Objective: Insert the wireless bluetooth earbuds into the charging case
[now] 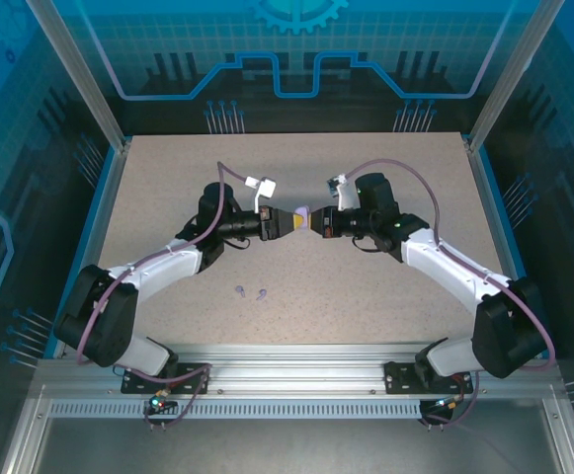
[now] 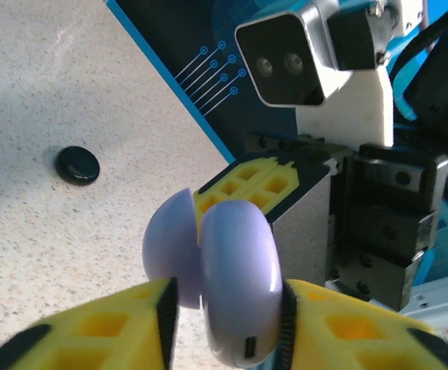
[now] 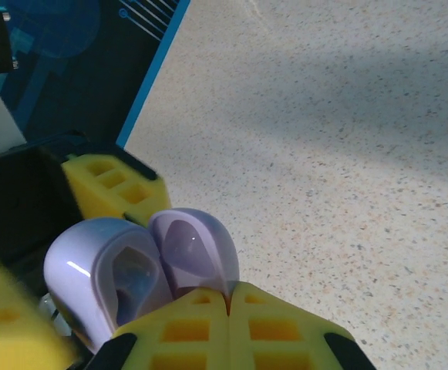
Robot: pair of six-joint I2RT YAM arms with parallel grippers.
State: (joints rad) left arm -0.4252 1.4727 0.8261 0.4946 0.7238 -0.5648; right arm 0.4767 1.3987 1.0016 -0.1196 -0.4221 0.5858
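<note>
The speckled surface (image 1: 385,296) carries little here. Both arms meet above its middle. The left gripper (image 1: 293,220) is opening around the body of the open lilac case (image 2: 239,270), a finger to each side. The right gripper (image 3: 227,324) has its fingers pressed together at the rim of the lid (image 3: 194,245); whether they actually pinch it, I cannot tell. Two lilac earbuds (image 1: 262,294) lie loose toward the near edge, left of centre.

The case is round and smooth. As the left grip loosens, it could twist or drop. If the right fingertips slide off, the lid may snap closed. The earbuds are tiny, so they are easy to nudge away.
</note>
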